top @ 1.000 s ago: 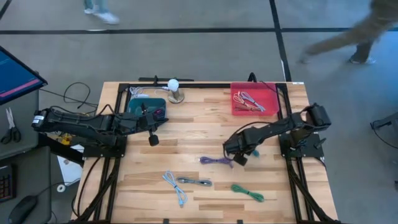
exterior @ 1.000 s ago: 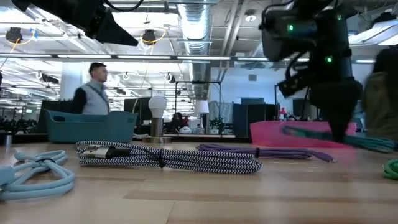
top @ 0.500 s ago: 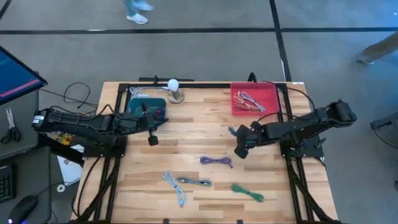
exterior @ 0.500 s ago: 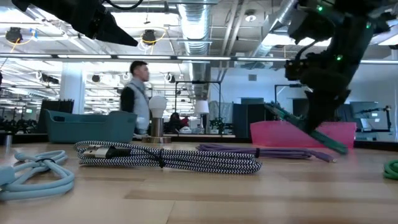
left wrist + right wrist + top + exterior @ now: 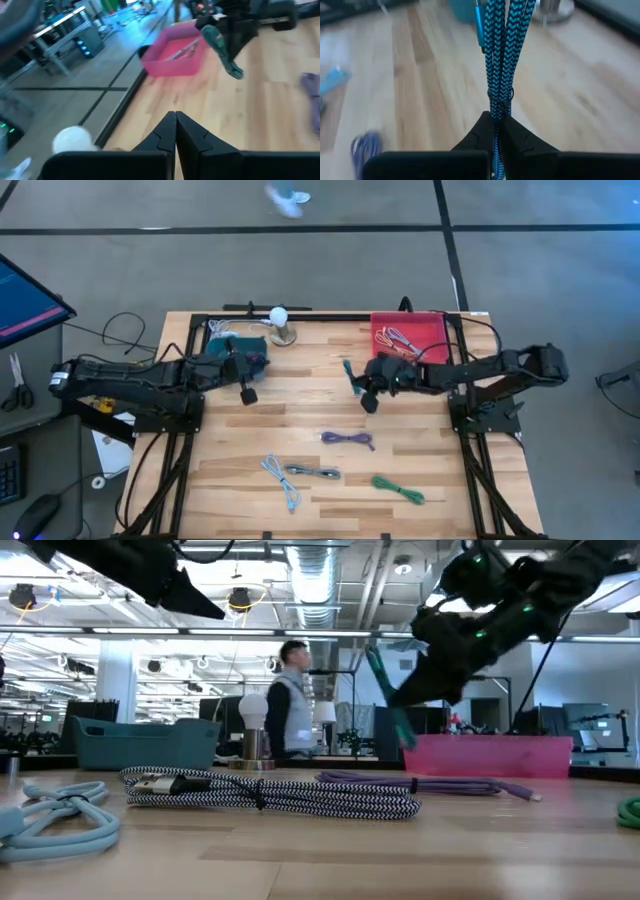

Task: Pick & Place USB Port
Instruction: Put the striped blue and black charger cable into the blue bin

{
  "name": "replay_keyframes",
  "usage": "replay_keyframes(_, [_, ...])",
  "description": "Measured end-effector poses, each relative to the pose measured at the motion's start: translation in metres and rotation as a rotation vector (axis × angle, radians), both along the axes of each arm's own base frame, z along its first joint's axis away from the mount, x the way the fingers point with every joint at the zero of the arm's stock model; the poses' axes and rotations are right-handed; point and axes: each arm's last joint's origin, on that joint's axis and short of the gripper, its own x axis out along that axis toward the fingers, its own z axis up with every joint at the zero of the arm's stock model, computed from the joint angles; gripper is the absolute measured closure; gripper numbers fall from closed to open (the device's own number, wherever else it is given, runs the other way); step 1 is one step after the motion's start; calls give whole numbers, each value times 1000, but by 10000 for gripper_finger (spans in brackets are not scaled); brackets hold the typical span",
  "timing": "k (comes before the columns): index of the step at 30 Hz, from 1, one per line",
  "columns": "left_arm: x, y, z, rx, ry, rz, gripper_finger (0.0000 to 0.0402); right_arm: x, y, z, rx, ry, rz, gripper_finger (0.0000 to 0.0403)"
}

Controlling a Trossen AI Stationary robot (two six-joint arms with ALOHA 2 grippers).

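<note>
Up and leftward swings the right tool (image 5: 366, 388), pinching the teal braided cable (image 5: 499, 55) mid-frame above the table (image 5: 300, 430), mid-carry, likely toward the teal bin (image 5: 235, 352); left tool (image 5: 246, 394) waits pressed together.

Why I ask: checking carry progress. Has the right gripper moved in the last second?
Yes. The right gripper, shut on the teal cable, went from near the purple cable toward the teal bin.

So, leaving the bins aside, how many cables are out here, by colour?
Purple cable: 1
Light blue cable: 1
Black-and-white cable: 1
Green cable: 1
Teal cable, held by the right gripper: 1
Total: 5
</note>
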Motion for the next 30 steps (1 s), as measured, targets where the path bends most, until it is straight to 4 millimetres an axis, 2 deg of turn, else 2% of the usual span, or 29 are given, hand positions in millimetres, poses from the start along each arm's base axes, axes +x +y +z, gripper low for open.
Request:
replay_keyframes(7, [-1,15,5,-51,-79,46,394,23,-23,-6,-1,-131,62,403])
replay_keyframes(20, [-1,18,7,-55,-106,40,389,95,-32,3,-86,-206,207,403])
replay_keyframes(25, [-1,18,9,-132,-160,50,357,116,-36,11,-123,-237,220,403])
replay_keyframes(30, [-1,18,9,-165,-180,54,303,128,-38,26,-155,-288,248,403])
